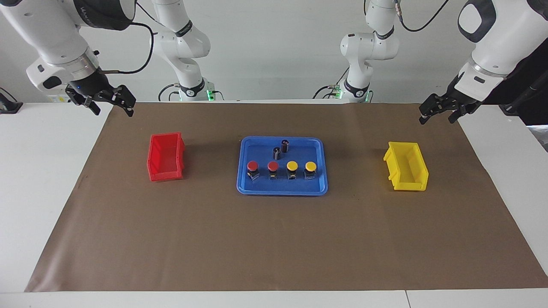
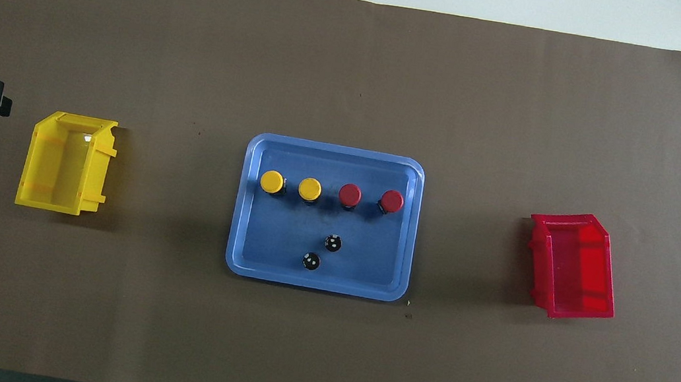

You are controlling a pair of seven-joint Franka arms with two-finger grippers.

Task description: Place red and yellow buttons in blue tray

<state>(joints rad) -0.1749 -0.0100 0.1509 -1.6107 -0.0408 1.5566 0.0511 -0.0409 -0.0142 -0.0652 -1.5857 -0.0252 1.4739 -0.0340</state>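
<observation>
four buttons lined up in the blue tray [image 1: 244,188], mid-mat: two red buttons [image 1: 253,166] toward the right arm's end, two yellow buttons [image 1: 310,166] toward the left's. right gripper [image 1: 112,102] waiting over the mat's edge, spread wide, empty. left gripper [image 1: 439,112] likewise, parted, empty.

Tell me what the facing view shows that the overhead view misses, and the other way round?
Only the facing view shows the arms' bodies and bases, and the left gripper and right gripper whole, both open above the table's ends.
Only the overhead view shows the white dots on top of the two dark cylinders.
Both show the four red and yellow buttons in the blue tray, between the red bin and yellow bin.
</observation>
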